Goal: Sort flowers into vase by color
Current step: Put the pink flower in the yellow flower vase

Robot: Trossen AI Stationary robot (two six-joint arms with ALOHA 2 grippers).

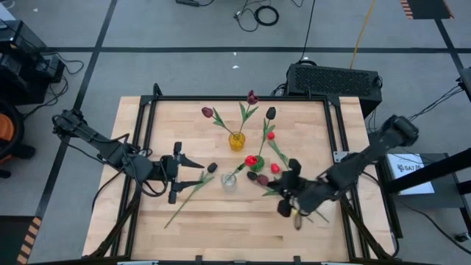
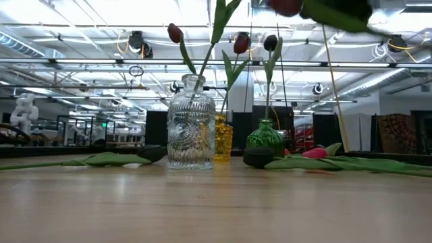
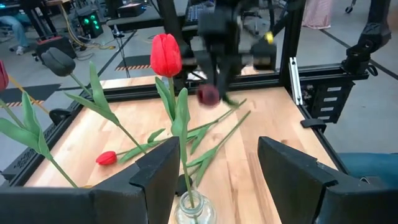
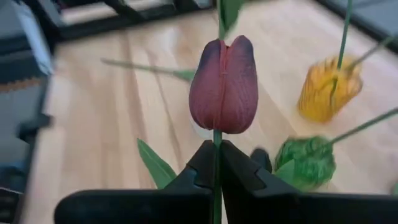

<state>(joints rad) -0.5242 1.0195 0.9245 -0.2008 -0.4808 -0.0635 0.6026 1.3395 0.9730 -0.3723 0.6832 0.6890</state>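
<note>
Right gripper (image 4: 217, 163) clamped on the stem of a maroon tulip (image 4: 224, 85) lifted above the table's right side, near the green vase (image 4: 306, 162), left gripper (image 3: 214, 165) spread apart to the left of the clear vase (image 3: 190, 208) holding a red tulip (image 3: 165, 55)

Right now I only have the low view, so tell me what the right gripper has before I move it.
Observer: The right gripper is shut on the stem of a maroon tulip, just under its head.
Operator: Say which vase has maroon ones in it.
Observer: The yellow vase. Seen from above, two maroon heads stand in it.
Operator: Report the left arm.
Observer: The left gripper is open and empty, facing the clear vase, which holds a red tulip.
</note>
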